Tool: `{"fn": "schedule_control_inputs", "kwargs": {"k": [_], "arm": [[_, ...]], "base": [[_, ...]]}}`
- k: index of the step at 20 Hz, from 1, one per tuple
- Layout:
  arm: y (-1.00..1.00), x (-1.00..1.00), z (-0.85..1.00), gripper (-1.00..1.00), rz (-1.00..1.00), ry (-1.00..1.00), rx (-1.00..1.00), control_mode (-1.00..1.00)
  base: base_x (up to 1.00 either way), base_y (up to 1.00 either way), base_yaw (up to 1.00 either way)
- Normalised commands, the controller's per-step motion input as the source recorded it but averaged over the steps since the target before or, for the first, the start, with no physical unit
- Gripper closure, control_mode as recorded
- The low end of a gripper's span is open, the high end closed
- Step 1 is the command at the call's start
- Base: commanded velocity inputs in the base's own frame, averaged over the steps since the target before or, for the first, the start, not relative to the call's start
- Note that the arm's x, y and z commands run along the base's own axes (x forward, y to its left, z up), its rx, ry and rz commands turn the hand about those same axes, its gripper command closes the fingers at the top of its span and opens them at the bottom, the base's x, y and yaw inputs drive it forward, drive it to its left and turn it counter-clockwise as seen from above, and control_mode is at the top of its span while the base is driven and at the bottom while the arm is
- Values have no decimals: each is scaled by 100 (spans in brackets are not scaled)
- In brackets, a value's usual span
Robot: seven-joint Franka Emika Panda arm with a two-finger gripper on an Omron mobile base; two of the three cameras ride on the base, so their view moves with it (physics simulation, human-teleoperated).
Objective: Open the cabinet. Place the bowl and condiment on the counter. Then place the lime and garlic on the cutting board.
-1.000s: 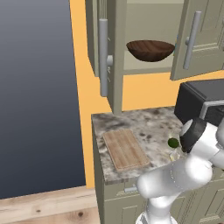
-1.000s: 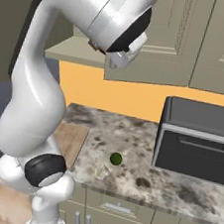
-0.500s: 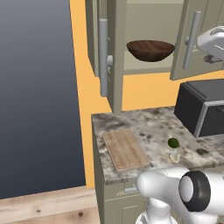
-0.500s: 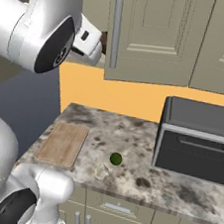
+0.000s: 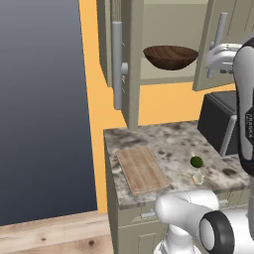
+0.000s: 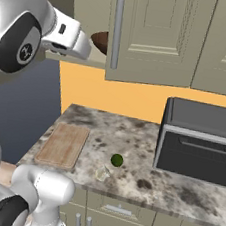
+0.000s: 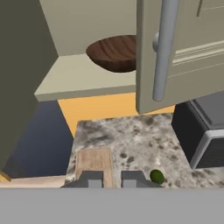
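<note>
**Hovering at the open cabinet, jaws nearly together and empty**

I am holding my gripper (image 7: 112, 178) up high in front of the cabinet (image 5: 124, 64), whose two doors are standing open. In the hand view my two finger tips are sitting close together with only a narrow gap between them, and nothing is lying in that gap.

The bowl (image 5: 170, 57) is resting on the cabinet's lower shelf, between the two open doors; from my hand I am seeing it partly tucked behind the edge of the right door (image 7: 175, 57), whose long bar handle (image 7: 162, 50) is hanging just in front of me. In the right base view my forearm is reaching in from the left toward the shelf, and the bowl (image 6: 100, 40) is peeking out just beyond my wrist.

Down on the counter (image 5: 163, 136), the cutting board (image 5: 141, 168) is lying bare near the left end. The lime (image 5: 196, 161) is sitting on the marble well to the right of the board, and the garlic (image 5: 198, 177) is lying just beside it, nearer the front edge. A black boxy appliance (image 6: 199, 141) is standing at the right end of the counter.

I cannot tell where the condiment is.
</note>
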Motion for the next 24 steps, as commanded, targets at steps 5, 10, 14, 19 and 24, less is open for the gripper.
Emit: {"fn": "schedule_control_inputs", "kwargs": {"k": [5, 10, 14, 19, 24], "arm": [[11, 10, 2, -100, 0, 0, -11, -100], [50, 29, 0, -100, 0, -3, -25, -100], [14, 56, 0, -100, 0, -8, -24, -100], [-6, 66, 0, -100, 0, -5, -13, -100], [-1, 65, 0, -100, 0, 0, -19, -100]], "base": [[0, 0, 0], [0, 0, 0], [0, 0, 0], [0, 0, 0], [0, 0, 0]]}}
